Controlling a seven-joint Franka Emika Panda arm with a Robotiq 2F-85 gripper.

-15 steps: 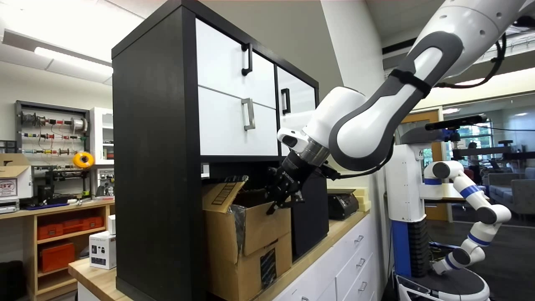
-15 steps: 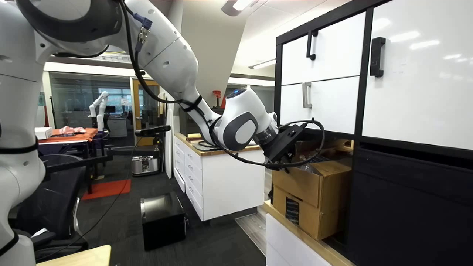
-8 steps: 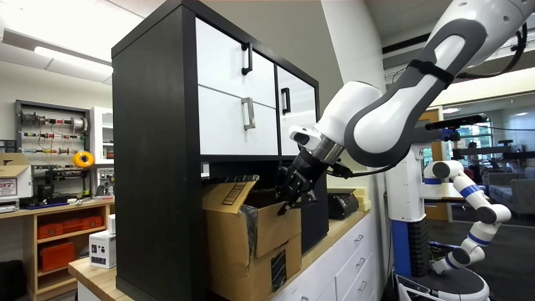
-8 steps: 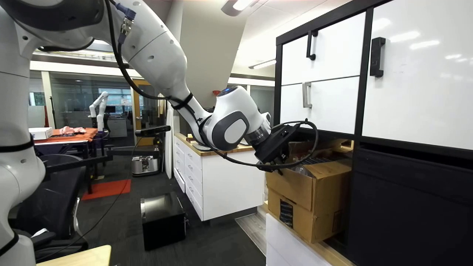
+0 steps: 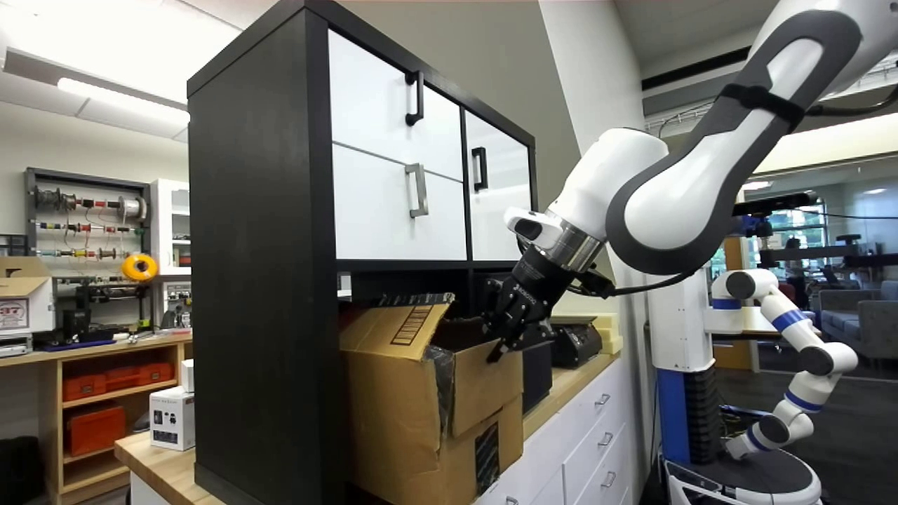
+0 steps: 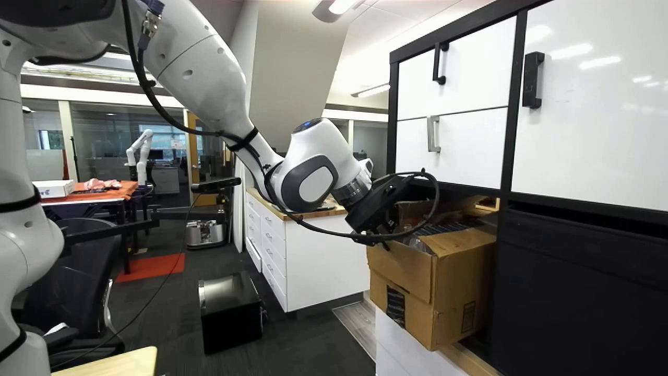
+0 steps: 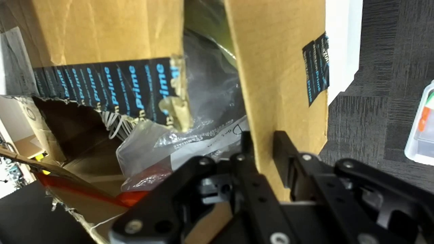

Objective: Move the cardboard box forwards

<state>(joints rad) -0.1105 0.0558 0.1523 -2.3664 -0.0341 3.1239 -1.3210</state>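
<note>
The end effector [image 7: 263,145], just in front of the cabinet [image 5: 252,280], pinches the box [image 6: 443,287] by the upper edge of its front wall. The box sits partly inside the cabinet's lower bay, beneath two white panels [image 5: 375,210], and juts out past the cabinet's front over the counter [image 5: 565,389].

White arm [image 5: 673,210], grey panels [image 5: 726,128] — black cable [image 6: 198,131] strapped along it — black gripper [image 7: 263,147], silver screws [image 7: 279,238].

Robotics lab: blue-banded robot arm [image 5: 798,333], spool rack [image 5: 32,210], cluttered workbench [image 5: 126,348].
</note>
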